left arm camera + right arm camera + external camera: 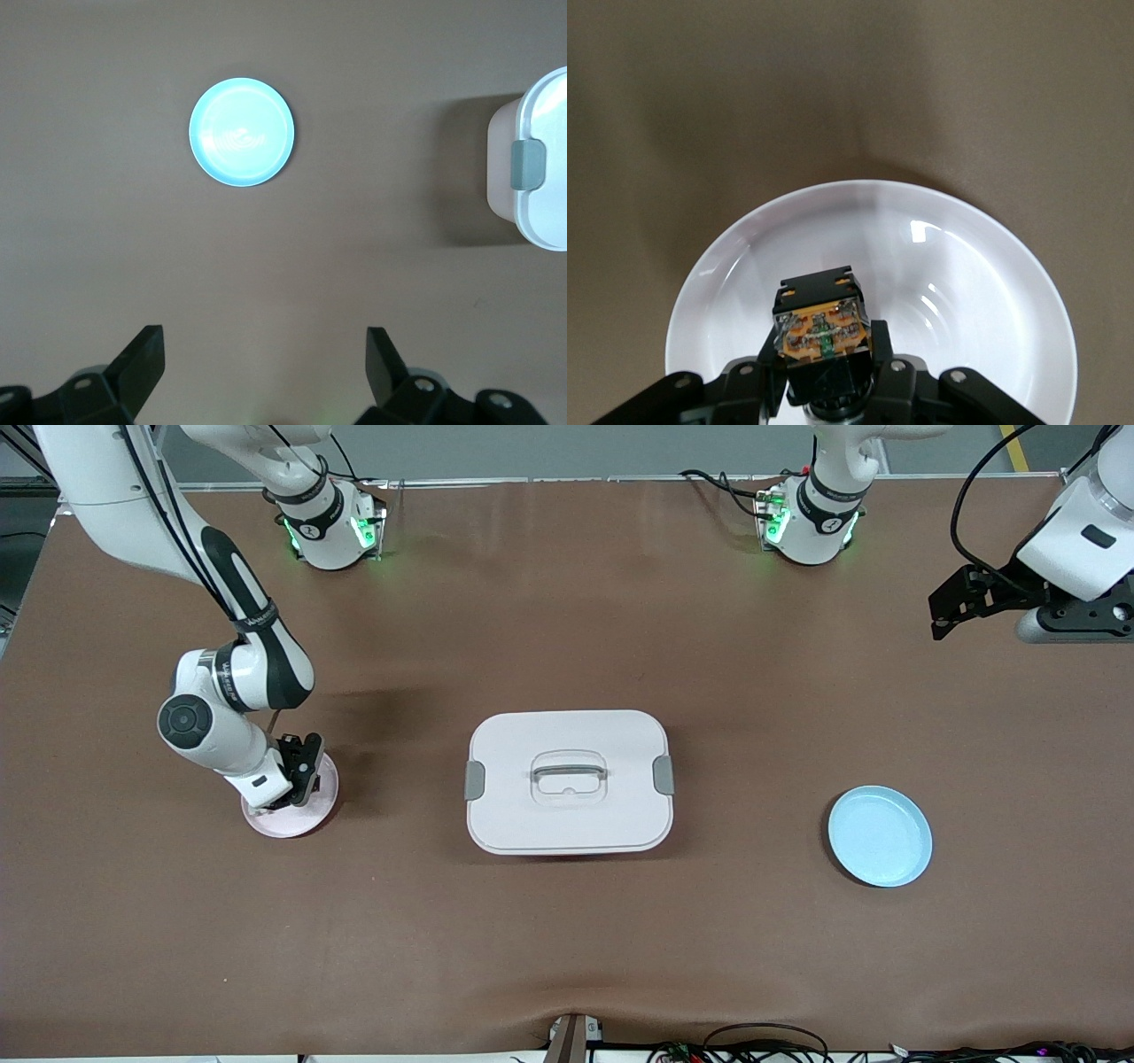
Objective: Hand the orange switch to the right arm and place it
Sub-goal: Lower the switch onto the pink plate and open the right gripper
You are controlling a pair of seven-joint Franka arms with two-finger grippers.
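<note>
I am holding the orange switch [819,323] in my right claw [299,772], fingers closed tight on its lower body, just above the pale pink plate [321,812]. That plate is lying toward the right arm's end of the table from the white lidded box [568,781], about level with it. I am keeping the switch low and inside the rim, which I judge to be so it settles in the dish without bouncing out.

From my right wrist camera the switch is standing on end between my fingers, its long axis running along them and down toward the plate, its orange face with small contacts turned up at the camera. I cannot tell whether its bottom is touching the plate.

The blue plate [880,836] is lying toward the left arm's end from the box, with nothing on it.

My left claw [952,607] is waiting high over that end of the table, jaws spread wide and gripping nothing.
</note>
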